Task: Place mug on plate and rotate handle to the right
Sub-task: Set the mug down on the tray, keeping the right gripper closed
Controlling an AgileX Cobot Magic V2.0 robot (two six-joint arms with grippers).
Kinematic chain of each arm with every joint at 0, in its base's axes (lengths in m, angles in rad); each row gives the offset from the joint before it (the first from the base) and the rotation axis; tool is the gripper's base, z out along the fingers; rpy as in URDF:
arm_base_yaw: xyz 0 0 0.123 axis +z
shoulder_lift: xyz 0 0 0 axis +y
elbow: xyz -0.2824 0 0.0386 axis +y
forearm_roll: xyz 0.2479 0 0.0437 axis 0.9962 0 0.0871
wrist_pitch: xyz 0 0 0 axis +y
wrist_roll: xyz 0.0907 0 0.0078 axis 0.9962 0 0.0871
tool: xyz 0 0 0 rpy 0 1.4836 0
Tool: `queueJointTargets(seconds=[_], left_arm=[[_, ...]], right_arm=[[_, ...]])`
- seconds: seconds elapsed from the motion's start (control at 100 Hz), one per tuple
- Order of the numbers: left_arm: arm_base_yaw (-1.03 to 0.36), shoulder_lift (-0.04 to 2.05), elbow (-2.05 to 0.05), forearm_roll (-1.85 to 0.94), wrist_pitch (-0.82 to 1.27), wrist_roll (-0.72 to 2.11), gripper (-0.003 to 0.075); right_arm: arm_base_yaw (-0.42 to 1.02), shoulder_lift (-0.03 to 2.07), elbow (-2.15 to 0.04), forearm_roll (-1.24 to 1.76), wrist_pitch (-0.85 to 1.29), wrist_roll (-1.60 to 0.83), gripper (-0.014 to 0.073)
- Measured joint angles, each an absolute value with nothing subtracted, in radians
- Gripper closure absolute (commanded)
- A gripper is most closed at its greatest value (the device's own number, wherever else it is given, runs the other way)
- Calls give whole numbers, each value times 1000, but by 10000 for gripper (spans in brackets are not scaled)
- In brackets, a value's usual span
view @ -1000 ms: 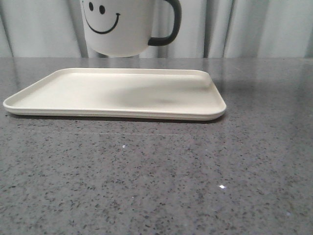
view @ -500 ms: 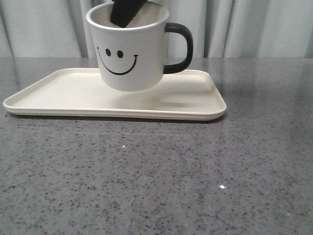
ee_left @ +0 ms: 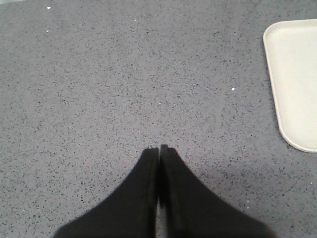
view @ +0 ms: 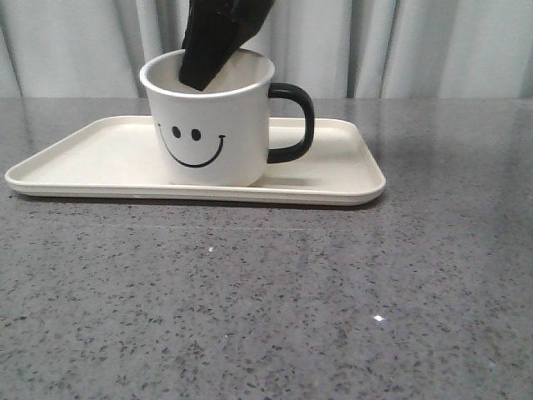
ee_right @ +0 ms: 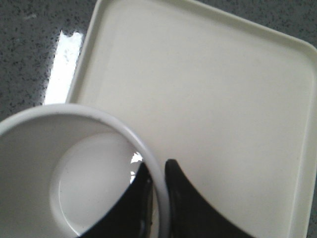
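Note:
The white mug with its smiley face toward the camera stands upright on the cream plate, near the middle of the plate's front edge. Its black handle points to the right. My right gripper is shut on the mug's rim, one finger inside the cup and one outside; from the front it shows as a black finger reaching down into the mug. My left gripper is shut on nothing, hovering over bare grey table with one corner of the plate off to its side.
The grey speckled table runs wide in front of the plate. Pale curtains hang behind the table's far edge.
The mug has come down from above the plate, held by the right gripper, and now rests on it. Its handle stays pointing right.

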State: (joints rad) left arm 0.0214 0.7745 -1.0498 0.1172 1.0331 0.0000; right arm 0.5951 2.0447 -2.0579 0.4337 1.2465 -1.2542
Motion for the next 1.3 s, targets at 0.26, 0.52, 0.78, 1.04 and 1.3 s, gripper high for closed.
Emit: queueJointTargets(seconds=[0.26,0.52,0.78,1.04,1.3], left_arm=[[21,774,-1050,114,1033,0,740],[21,774,-1050,114,1033,0,740],[21,774,-1050,114,1033,0,740],[21,774,-1050,114,1033,0,740],[21,774,-1050,114,1033,0,740]], right_arm=[[595,2045,-2058,438,1246,-1275,658],[595,2045,-2058,485,1242,-1277,658],[595,2045,-2058,498,1242,-1277,658],[595,2045,-2058,495,1242,-1277,658],[595,2045,-2058,489,1242,-1277,658]])
